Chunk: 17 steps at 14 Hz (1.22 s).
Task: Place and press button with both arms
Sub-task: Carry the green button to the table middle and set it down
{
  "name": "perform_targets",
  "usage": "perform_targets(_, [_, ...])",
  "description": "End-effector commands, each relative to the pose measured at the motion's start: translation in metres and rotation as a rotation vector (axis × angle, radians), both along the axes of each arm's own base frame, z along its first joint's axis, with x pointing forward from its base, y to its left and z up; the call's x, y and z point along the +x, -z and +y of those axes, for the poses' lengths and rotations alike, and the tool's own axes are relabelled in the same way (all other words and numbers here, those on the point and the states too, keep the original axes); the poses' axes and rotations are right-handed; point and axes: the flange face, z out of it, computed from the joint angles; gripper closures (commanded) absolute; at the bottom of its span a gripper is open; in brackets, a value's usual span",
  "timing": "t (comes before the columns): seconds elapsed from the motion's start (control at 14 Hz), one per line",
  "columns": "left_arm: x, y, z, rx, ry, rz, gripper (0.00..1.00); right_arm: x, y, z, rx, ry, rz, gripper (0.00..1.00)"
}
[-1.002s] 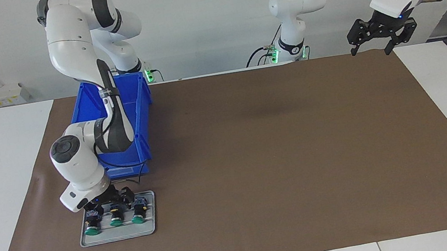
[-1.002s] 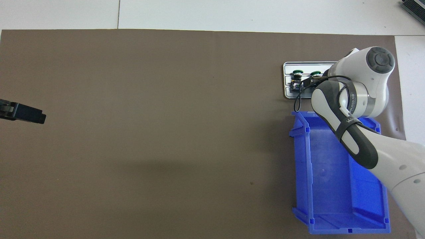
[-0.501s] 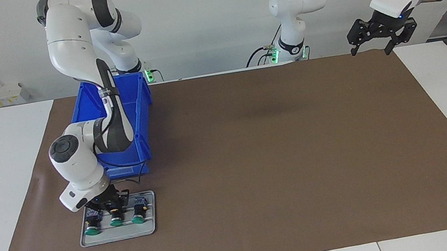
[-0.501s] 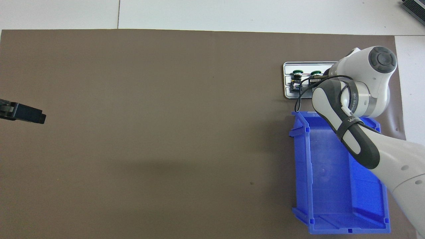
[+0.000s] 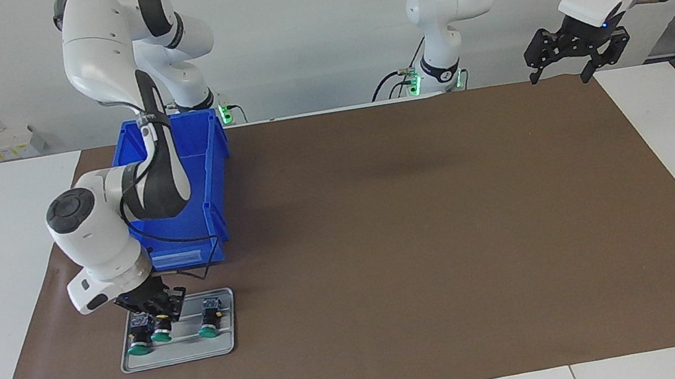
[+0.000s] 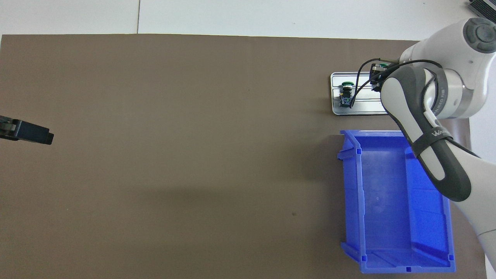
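Early stage, I judge: pick-up in progress, nothing placed, nothing pressed.

Lower left of the facing view: right gripper (image 5: 156, 308) sits over the grey tray (image 5: 227, 346), fingers pressed together on the middle button (image 5: 161, 331). That button looks lifted clear of the tray floor, green cap hanging just under the claw, though contact with the tray is hard to rule out from this angle. Two more green-capped buttons rest in the tray: one toward the tray's outer end (image 5: 138, 343), right beside the held one, and one toward the table's centre (image 5: 208, 324). In the overhead view only the centre-side button shows plainly; the right arm covers the rest.

Blue bin (image 5: 201, 170) stands just above the tray in the facing view, nearer the robots, empty as far as the overhead view shows.

Left gripper (image 5: 576, 50) waits at upper right of the facing view, fingers spread, holding nothing, over the edge of the brown mat (image 5: 425, 236).

Left to do: carry the button out, set it down on the mat, then press its cap with the other arm helping.
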Motion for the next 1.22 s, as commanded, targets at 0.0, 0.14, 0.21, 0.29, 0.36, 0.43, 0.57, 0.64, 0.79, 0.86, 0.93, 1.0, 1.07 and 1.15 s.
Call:
perform_targets(0.0, [-0.007, -0.001, 0.001, 0.013, -0.011, -0.008, 0.0, 0.006, -0.029, 0.038, 0.031, 0.186, -0.018, 1.0])
perform_targets(0.14, [-0.006, -0.001, 0.001, 0.013, -0.011, -0.01, 0.0, -0.001, -0.03, 0.089, 0.035, 0.308, -0.012, 1.0])
perform_targets(0.21, [-0.006, -0.001, 0.001, 0.013, -0.009, -0.01, 0.0, -0.005, -0.03, 0.113, 0.048, 0.384, -0.01, 1.0])
perform_targets(0.29, [-0.006, -0.001, 0.001, 0.013, -0.011, -0.01, 0.0, -0.01, -0.035, 0.14, 0.076, 0.47, -0.022, 1.0])
perform_targets(0.36, [-0.006, -0.001, 0.001, 0.013, -0.011, -0.01, 0.0, -0.015, -0.035, 0.162, 0.093, 0.532, -0.021, 1.0])
perform_targets(0.43, [-0.006, -0.001, 0.001, 0.013, -0.011, -0.01, 0.0, -0.021, -0.038, 0.187, 0.118, 0.599, -0.027, 1.0])
perform_targets(0.57, [-0.006, 0.0, 0.0, 0.013, -0.009, -0.007, 0.0, -0.035, -0.036, 0.234, 0.157, 0.733, -0.039, 1.0])
perform_targets(0.64, [-0.007, -0.001, 0.001, 0.013, -0.011, -0.008, 0.0, -0.045, -0.032, 0.26, 0.169, 0.801, -0.04, 1.0])
perform_targets(0.79, [-0.007, -0.001, 0.001, 0.013, -0.009, -0.008, 0.0, -0.065, -0.02, 0.3, 0.161, 0.926, -0.054, 1.0])
perform_targets(0.86, [-0.006, -0.001, 0.001, 0.013, -0.011, -0.01, 0.0, -0.078, -0.011, 0.327, 0.154, 0.965, -0.06, 1.0])
perform_targets(0.93, [-0.006, -0.001, 0.001, 0.013, -0.011, -0.01, 0.0, -0.09, 0.007, 0.353, 0.135, 1.002, -0.067, 1.0])
perform_targets(1.0, [-0.006, -0.001, 0.001, 0.013, -0.009, -0.01, 0.0, -0.1, 0.029, 0.376, 0.106, 1.031, -0.087, 1.0])
perform_targets(1.07, [-0.006, 0.0, 0.001, 0.013, -0.011, -0.008, 0.0, -0.108, 0.039, 0.389, 0.105, 1.057, -0.095, 1.0])
perform_targets(1.15, [-0.007, -0.001, 0.001, 0.013, -0.009, -0.008, 0.0, -0.118, 0.047, 0.402, 0.109, 1.078, -0.089, 1.0])
